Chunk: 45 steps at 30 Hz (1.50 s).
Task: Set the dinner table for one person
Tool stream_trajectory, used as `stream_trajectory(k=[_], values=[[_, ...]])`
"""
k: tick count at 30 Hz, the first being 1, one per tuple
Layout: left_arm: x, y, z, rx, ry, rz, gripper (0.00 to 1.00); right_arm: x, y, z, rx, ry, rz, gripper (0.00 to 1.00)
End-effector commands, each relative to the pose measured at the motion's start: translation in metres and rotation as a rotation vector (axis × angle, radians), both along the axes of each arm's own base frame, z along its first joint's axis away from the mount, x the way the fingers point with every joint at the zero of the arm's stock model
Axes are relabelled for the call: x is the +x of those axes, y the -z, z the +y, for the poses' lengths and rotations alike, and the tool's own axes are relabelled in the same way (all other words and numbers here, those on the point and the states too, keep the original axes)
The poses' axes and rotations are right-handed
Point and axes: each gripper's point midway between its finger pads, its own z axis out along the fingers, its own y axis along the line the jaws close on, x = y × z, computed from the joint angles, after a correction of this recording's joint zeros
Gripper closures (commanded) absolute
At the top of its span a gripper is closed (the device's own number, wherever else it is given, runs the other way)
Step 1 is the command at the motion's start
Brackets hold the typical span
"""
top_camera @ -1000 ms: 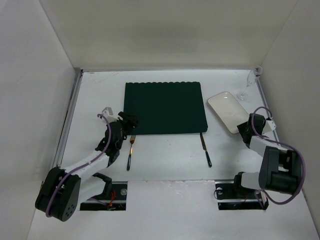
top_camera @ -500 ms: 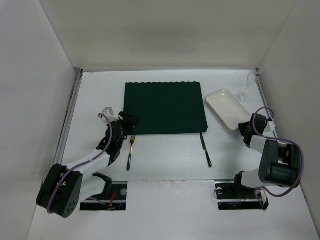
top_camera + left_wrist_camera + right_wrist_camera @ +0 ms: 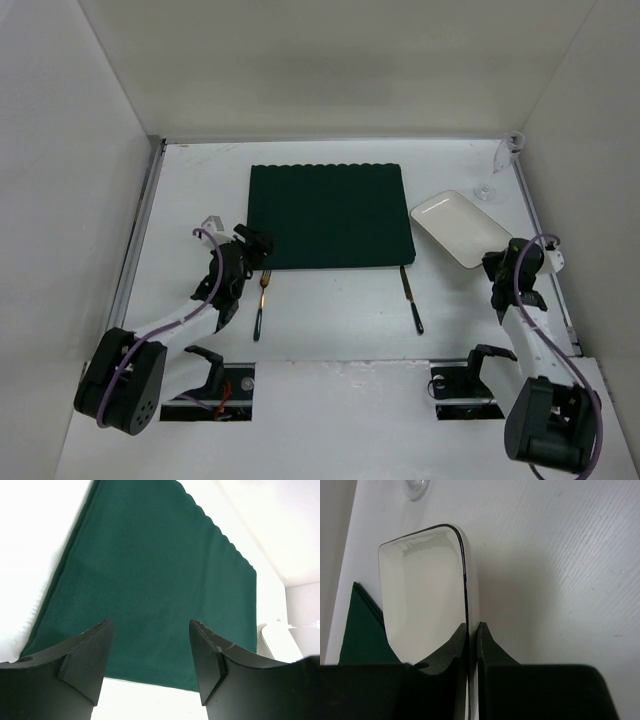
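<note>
- The white tabletop [image 3: 330, 335] carries everything, with the dark green placemat [image 3: 330, 215] near its middle.
- The right claw [image 3: 471, 630], right of the placemat, is pinched tight on the near rim of the plate [image 3: 462, 226].
- The left claw [image 3: 150, 626] hovers at the placemat's near left corner, its jaws apart and empty.
- The fork [image 3: 261, 300] and the knife [image 3: 412, 300] lie just off the placemat's near corners, the fork at the left and the knife at the right.

dinner table [image 3: 330, 335] bears green placemat [image 3: 330, 215], fork [image 3: 261, 303], knife [image 3: 411, 301]

Dark green placemat [image 3: 150, 570] is seen spread flat on the dinner table [image 3: 30, 535], framed by parted fingers of the left gripper [image 3: 150, 625].
</note>
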Motion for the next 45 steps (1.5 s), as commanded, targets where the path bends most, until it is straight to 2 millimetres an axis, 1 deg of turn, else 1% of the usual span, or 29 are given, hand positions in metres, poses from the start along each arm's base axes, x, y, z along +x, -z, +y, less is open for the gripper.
stream_trajectory(k=[1, 4, 7, 10, 14, 16, 20, 23, 26, 29, 33, 35, 39, 45], values=[[0.004, -0.014, 0.005, -0.008, -0.016, -0.064, 0.40, 0.027, -0.110, 0.011, -0.039, -0.049, -0.345, 0.97], [0.004, -0.014, 0.006, -0.005, -0.020, -0.062, 0.40, 0.024, -0.139, 0.026, -0.063, -0.108, -0.398, 0.97], [0.005, -0.014, 0.007, -0.004, -0.024, -0.062, 0.40, 0.029, -0.160, 0.053, -0.080, -0.219, -0.421, 0.97], [0.005, -0.014, 0.009, -0.002, -0.028, -0.062, 0.40, 0.038, -0.180, 0.092, -0.077, -0.363, -0.453, 0.97], [0.006, -0.012, 0.013, -0.002, -0.038, -0.059, 0.40, 0.063, -0.195, 0.163, -0.059, -0.611, -0.452, 0.96], [0.006, -0.014, 0.016, -0.005, -0.044, -0.066, 0.40, 0.075, -0.197, 0.193, -0.042, -0.697, -0.458, 0.97], [0.005, -0.016, 0.024, -0.007, -0.065, -0.075, 0.40, 0.101, -0.197, 0.238, 0.010, -0.825, -0.469, 0.97], [0.006, -0.017, 0.024, -0.009, -0.066, -0.078, 0.40, 0.121, -0.189, 0.265, 0.062, -0.899, -0.459, 0.97], [0.006, -0.017, 0.023, -0.006, -0.062, -0.078, 0.40, 0.136, -0.183, 0.291, 0.096, -0.971, -0.462, 0.97], [0.005, -0.017, 0.026, -0.006, -0.068, -0.079, 0.40, 0.151, -0.176, 0.307, 0.129, -1.022, -0.450, 0.97], [0.005, -0.018, 0.027, -0.007, -0.071, -0.081, 0.40, 0.167, -0.158, 0.318, 0.160, -1.042, -0.416, 0.97], [0.005, -0.017, 0.026, -0.006, -0.068, -0.078, 0.40, 0.170, -0.149, 0.325, 0.177, -1.074, -0.396, 0.96], [0.005, -0.016, 0.025, -0.005, -0.066, -0.076, 0.40, 0.175, -0.133, 0.326, 0.195, -1.085, -0.364, 0.96], [0.005, -0.015, 0.023, -0.004, -0.062, -0.072, 0.40, 0.179, -0.101, 0.332, 0.211, -1.099, -0.302, 0.95]])
